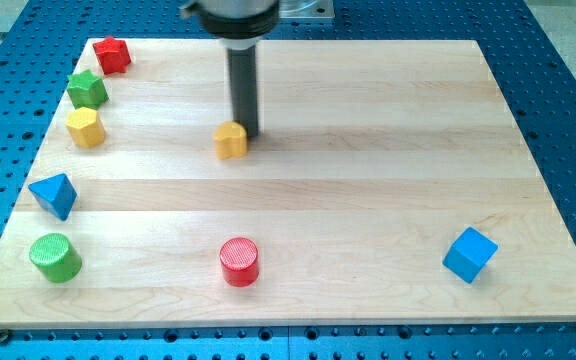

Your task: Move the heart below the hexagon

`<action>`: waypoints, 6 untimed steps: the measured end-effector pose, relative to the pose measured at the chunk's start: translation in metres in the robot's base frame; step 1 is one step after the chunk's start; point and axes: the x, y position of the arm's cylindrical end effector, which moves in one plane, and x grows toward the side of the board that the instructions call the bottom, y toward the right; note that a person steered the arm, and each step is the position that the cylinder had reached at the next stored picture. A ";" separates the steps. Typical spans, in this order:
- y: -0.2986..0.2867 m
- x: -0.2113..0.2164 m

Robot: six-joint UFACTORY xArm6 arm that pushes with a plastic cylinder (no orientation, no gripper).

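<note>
Red cylinder [239, 261] sits nearest, while the yellow heart [231, 141], small, light and probably slidey, sits mid-board with the clawless rod's tip [247, 134] touching its 2 o'clock edge, yellow hexagon [86, 128] off at 9 o'clock.

My arm comes in from the view's top, just left of centre, where its round dark mount is cut off by the frame edge. From it my rod [242, 88] hangs straight down, upright, dark along its whole length. My tip [245, 135] sits at the rod's lower end, down at board level in the upper middle of the view.
</note>
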 end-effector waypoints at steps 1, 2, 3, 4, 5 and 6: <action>0.034 0.023; -0.024 0.015; -0.048 0.014; -0.099 0.008; -0.140 0.026; -0.145 0.048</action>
